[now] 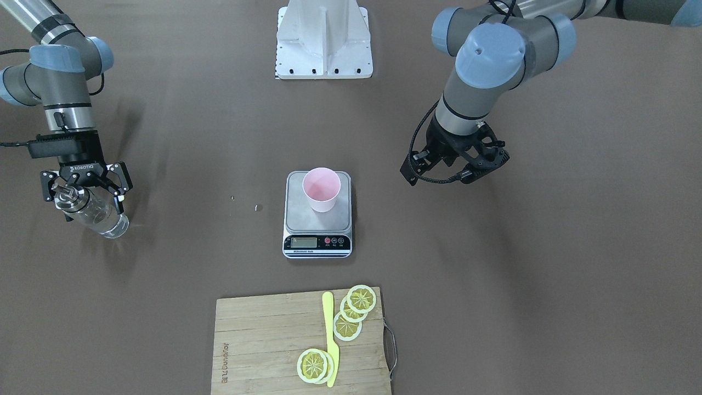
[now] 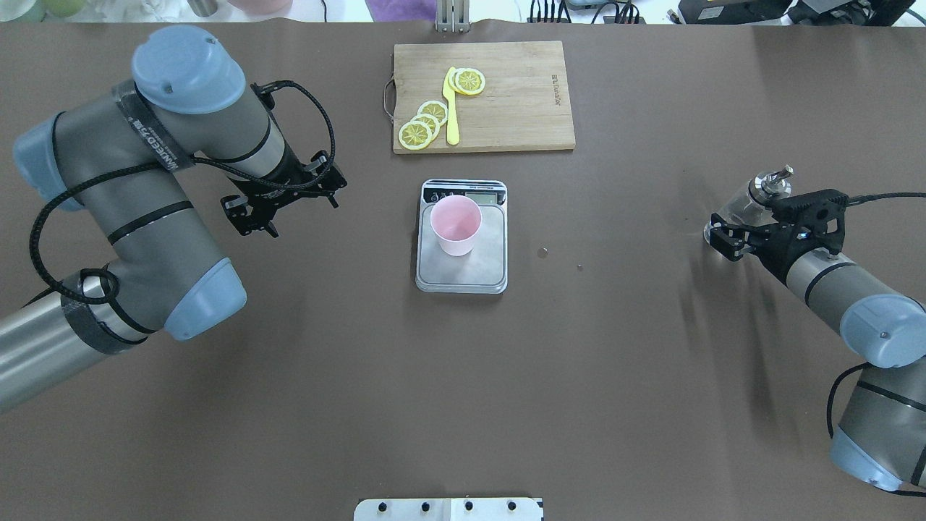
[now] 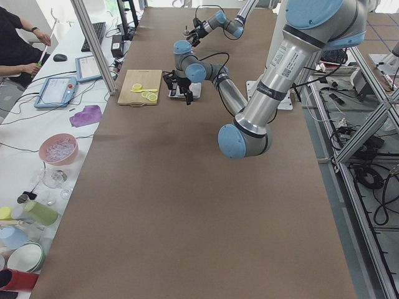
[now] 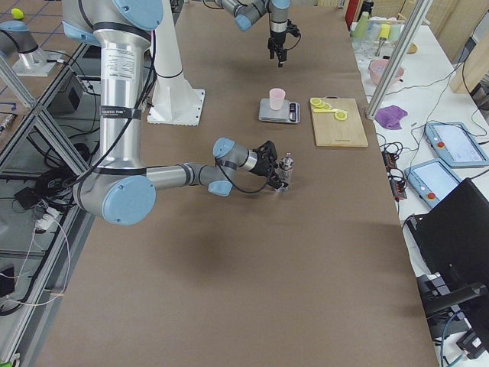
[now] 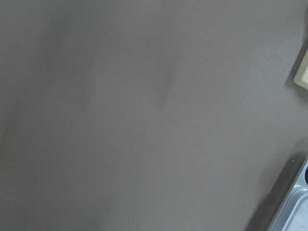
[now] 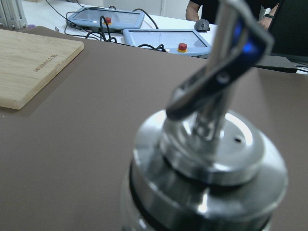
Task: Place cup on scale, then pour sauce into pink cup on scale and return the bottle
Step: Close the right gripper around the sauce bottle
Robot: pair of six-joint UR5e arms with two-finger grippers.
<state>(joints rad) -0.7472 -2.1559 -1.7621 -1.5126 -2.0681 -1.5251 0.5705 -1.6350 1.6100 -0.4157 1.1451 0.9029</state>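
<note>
Standing on the scale [image 1: 317, 215], the cup [image 1: 321, 189] is well apart from both arms; the right gripper [image 1: 85, 189] is open around the bottle [image 1: 94, 214] off to the side, while the left gripper [image 1: 460, 164] hangs empty, fingers parted.

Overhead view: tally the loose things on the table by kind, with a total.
cup: 1
scale: 1
bottle: 1
cutting board: 1
lemon slices: 5, some overlapping
yellow knife: 1
small specks: 2, too small to identify
Total: 12
</note>
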